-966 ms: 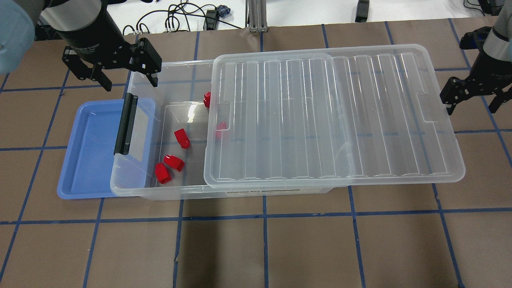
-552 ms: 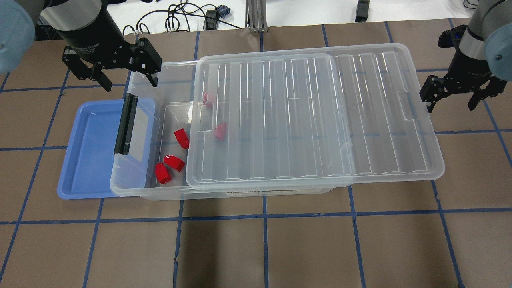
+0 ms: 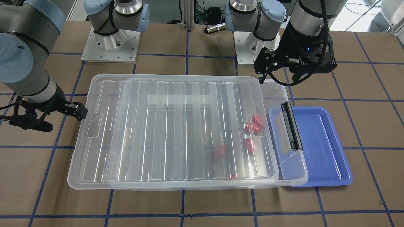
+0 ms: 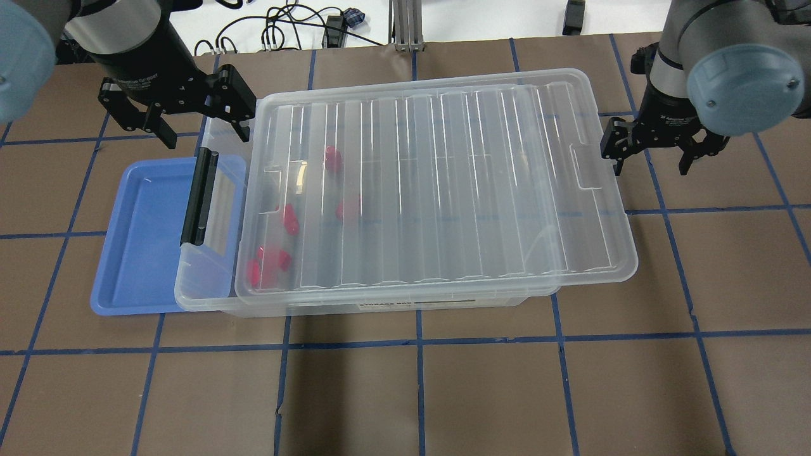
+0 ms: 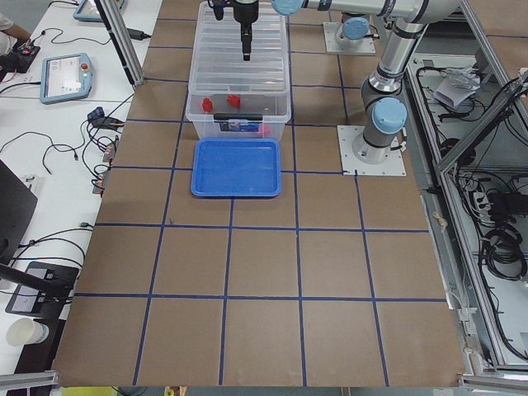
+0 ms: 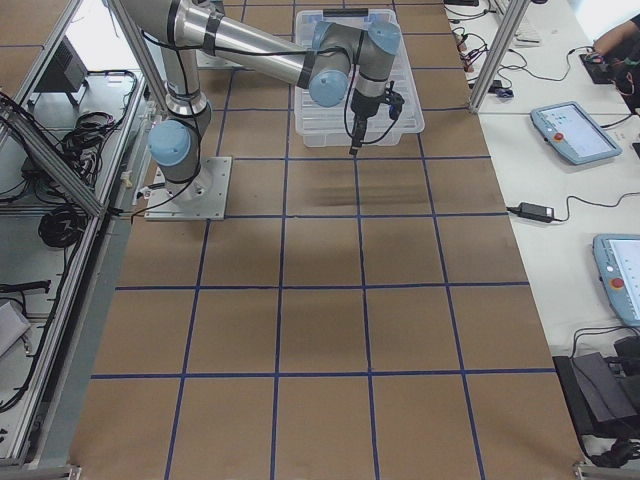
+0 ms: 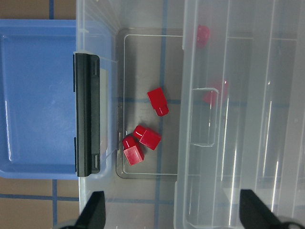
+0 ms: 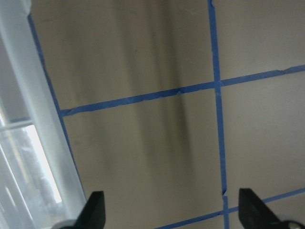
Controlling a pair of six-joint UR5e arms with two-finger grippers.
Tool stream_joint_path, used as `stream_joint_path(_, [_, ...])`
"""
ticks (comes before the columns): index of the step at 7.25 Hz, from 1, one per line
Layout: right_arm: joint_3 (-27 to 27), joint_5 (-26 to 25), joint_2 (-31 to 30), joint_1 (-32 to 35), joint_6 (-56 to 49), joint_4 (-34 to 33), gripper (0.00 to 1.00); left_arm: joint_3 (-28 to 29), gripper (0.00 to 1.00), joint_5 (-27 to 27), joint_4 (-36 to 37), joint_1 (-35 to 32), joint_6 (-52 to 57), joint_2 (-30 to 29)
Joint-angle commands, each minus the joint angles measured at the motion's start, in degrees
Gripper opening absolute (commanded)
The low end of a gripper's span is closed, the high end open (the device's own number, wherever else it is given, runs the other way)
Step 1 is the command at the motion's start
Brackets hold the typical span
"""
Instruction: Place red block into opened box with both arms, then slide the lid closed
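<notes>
lid overhangs box end away from bar | right hand spread, beside that overhang, nearer; push lengthwise | left hand spread near bar

Blue tray on brown table, blue tape grid; cables at far edge.

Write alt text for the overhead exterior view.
A large ribbed clear plastic lid lies over most of a shallow clear plastic box, overhanging its right end and leaving the black-bar end uncovered; five small red blocks show through it. The open left pincer hovers by the box's far-left corner, the open right pincer beside the lid's right edge.
</notes>
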Motion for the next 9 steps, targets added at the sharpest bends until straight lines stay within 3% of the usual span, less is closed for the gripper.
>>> stream_joint_path(1, [-0.03,3.26,-0.17,1.45,3.43,-0.02,1.0,-0.08,1.0,0.0,0.0,0.0,0.0,0.09])
stream_joint_path(4, [-0.03,4.15,-0.08,4.17,3.43,-0.11,1.0,-0.08,1.0,0.0,0.0,0.0,0.0,0.09])
stream_joint_path(9, [-1.95,3.97,-0.52,3.22,3.52,-0.37,1.0,-0.08,1.0,0.0,0.0,0.0,0.0,-0.09])
